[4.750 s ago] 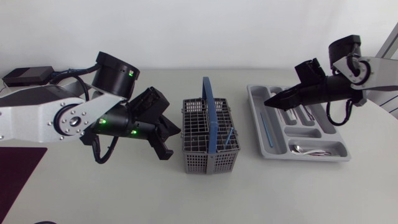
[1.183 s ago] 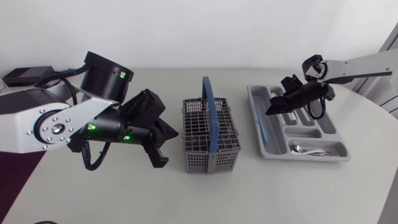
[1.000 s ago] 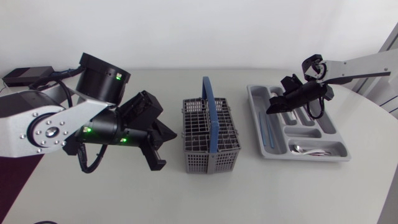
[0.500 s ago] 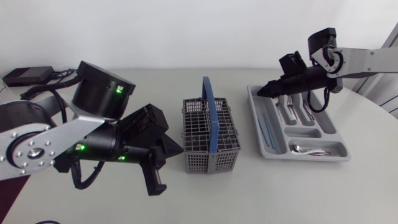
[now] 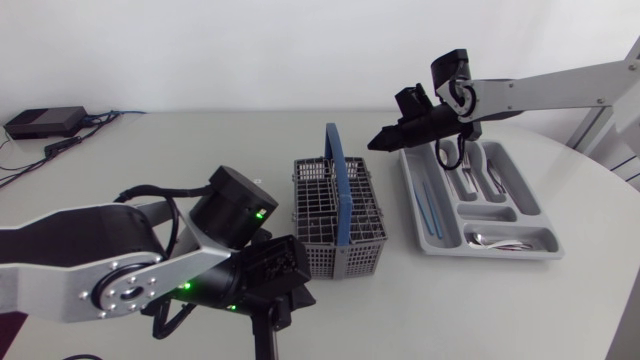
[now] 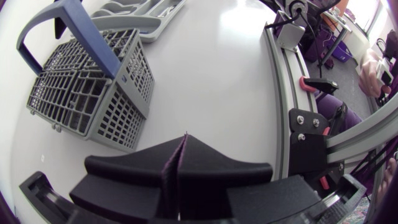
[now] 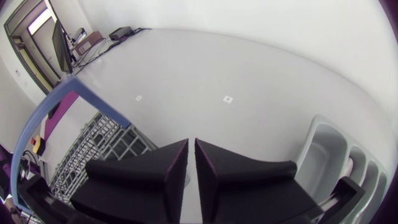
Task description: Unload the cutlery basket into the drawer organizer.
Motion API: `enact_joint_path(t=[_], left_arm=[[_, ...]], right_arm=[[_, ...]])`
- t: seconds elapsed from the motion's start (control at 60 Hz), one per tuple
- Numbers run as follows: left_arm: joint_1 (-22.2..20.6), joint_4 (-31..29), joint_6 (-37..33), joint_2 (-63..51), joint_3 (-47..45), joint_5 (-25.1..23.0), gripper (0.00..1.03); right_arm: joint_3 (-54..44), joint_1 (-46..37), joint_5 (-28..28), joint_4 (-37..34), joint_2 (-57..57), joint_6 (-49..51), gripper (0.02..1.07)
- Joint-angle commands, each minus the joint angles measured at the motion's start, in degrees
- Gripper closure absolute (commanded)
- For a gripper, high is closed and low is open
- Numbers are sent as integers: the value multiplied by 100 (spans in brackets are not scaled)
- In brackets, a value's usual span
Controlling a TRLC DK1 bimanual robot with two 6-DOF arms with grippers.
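Our left gripper point(image 6: 185, 142) hangs low over the white table point(image 5: 480, 310), just off the near left corner of the grey cutlery basket point(image 5: 318, 205), its two black fingers pressed flat together with nothing between them. The basket stands upright mid-table, its blue handle point(image 5: 340, 185) arching over the wire grid. We see no cutlery left inside it.

To the basket's right, well apart from it, sits the grey drawer organizer point(image 5: 488, 213). It holds a spoon point(image 5: 497, 241) in its nearest compartment, two thin blue sticks point(image 5: 424, 210) in the long compartment on the side facing the basket, and more cutlery in the slots beyond.

Our right gripper point(image 5: 380, 143) is raised above the table behind and to the right of the basket, between it and the organizer's far end, pointing toward the basket. Its fingers are all but closed, only a thin slit parting them, and they carry nothing.
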State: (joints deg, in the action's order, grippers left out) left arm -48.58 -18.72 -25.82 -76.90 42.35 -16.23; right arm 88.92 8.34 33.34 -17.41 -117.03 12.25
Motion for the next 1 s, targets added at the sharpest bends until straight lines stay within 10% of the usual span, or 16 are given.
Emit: enact_joint_path(t=[0.0,0.333,0.983], left_arm=[[-29,132,-160,-211,-104,-47,89],[331,677,-160,-800,81,-47,89],[1448,844,-195,-281,37,-38,89]], right_arm=[[371,80,111,-43,-303,-170,93],[995,318,357,-869,-847,41,97],[-2002,397,436,-702,1605,559,98]])
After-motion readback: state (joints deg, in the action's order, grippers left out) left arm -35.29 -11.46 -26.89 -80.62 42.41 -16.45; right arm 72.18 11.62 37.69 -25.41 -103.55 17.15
